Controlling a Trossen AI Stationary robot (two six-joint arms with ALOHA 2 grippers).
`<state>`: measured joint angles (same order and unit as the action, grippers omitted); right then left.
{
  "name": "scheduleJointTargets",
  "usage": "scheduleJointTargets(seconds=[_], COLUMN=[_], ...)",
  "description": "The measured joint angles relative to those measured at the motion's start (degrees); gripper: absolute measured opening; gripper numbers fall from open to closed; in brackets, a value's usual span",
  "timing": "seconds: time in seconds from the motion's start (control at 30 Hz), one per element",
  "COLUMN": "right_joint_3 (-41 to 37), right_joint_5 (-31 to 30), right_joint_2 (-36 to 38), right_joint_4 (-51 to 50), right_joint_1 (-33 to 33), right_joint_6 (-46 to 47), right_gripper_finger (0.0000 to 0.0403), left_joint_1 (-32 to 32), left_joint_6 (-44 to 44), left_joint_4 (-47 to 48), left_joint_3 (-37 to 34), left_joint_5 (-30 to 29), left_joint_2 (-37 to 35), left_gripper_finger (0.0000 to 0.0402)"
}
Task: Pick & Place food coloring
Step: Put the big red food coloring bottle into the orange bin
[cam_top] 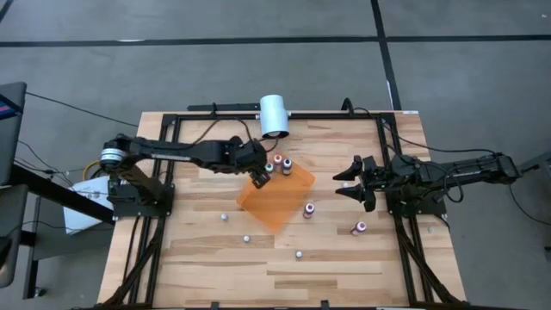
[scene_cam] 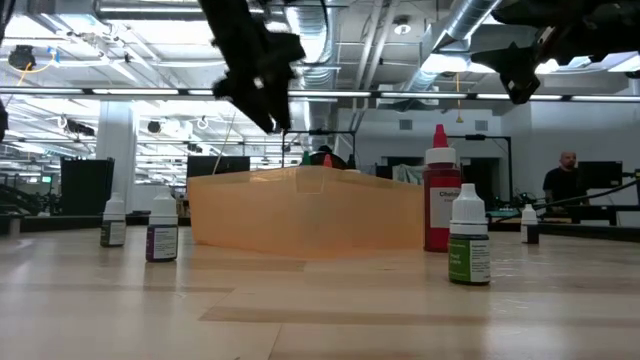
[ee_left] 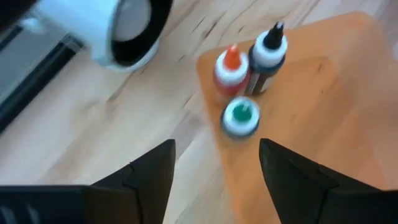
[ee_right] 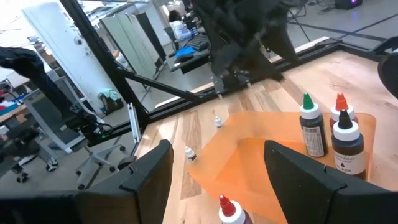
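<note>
An orange tray stands on the table. Three small bottles stand on its far corner: a green-topped one (ee_left: 240, 117), a red-topped one (ee_left: 231, 67) and a dark-topped one (ee_left: 268, 51). More small bottles stand on the bare wood, two of them (cam_top: 308, 209) (cam_top: 360, 227) right of the tray. My left gripper (cam_top: 258, 177) hangs open above the tray's left corner, just short of the three bottles, and holds nothing. My right gripper (cam_top: 351, 182) hovers open to the right of the tray, pointing toward it.
A white cylinder (cam_top: 275, 115) lies near the table's far edge, behind the tray. Tiny bottles (cam_top: 225, 217) (cam_top: 245, 238) (cam_top: 299, 254) stand scattered on the wood near the tray's near side. A black frame (cam_top: 387, 129) runs around the table. A person (scene_cam: 566, 180) is far off in the room.
</note>
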<state>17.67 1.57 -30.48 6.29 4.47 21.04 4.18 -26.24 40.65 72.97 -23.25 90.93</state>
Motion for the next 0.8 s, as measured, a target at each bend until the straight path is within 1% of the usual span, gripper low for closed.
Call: scheduleJointTargets(seconds=[0.1, 0.2, 0.43, 0.5, 0.57, 0.63, 0.73, 0.8], right_joint_3=[0.00, 0.00, 0.00, 0.00, 0.00, 0.00, 0.00, 0.00], right_joint_5=[-0.03, -0.03, -0.03, -0.03, -0.03, -0.03, -0.03, -0.03], right_joint_2=[0.00, 0.00, 0.00, 0.00, 0.00, 0.00, 0.00, 0.00], right_joint_4=[0.06, 0.25, 0.59, 0.62, 0.60, 0.60, 0.60, 0.60], right_joint_1=[0.00, 0.00, 0.00, 0.00, 0.00, 0.00, 0.00, 0.00], right_joint_6=[0.00, 0.02, 0.02, 0.02, 0.02, 0.02, 0.02, 0.02], right_gripper_finger=[0.0240, 0.0240, 0.0240, 0.0240, 0.0240, 0.0240, 0.0240, 0.0240], left_joint_1=[-1.76, -4.05, -9.14, -10.04, -10.58, -10.87, -11.10, -11.11], left_joint_6=[0.06, 0.20, 2.18, 2.68, 2.57, 1.70, 1.59, 2.13], left_joint_4=[3.64, 5.11, 5.06, 3.99, 0.75, -4.27, -14.72, -20.95], left_joint_3=[0.00, 0.00, -0.11, -1.58, -4.65, -9.22, -17.58, -23.11], left_joint_5=[-1.89, -4.18, -9.40, -10.27, -10.23, -9.04, -6.36, -3.48], left_joint_2=[-3.74, -6.85, -11.76, -13.12, -15.03, -17.62, -22.69, -26.45], left_gripper_finger=[0.0224, 0.0224, 0.0224, 0.0224, 0.0224, 0.0224, 0.0224, 0.0224])
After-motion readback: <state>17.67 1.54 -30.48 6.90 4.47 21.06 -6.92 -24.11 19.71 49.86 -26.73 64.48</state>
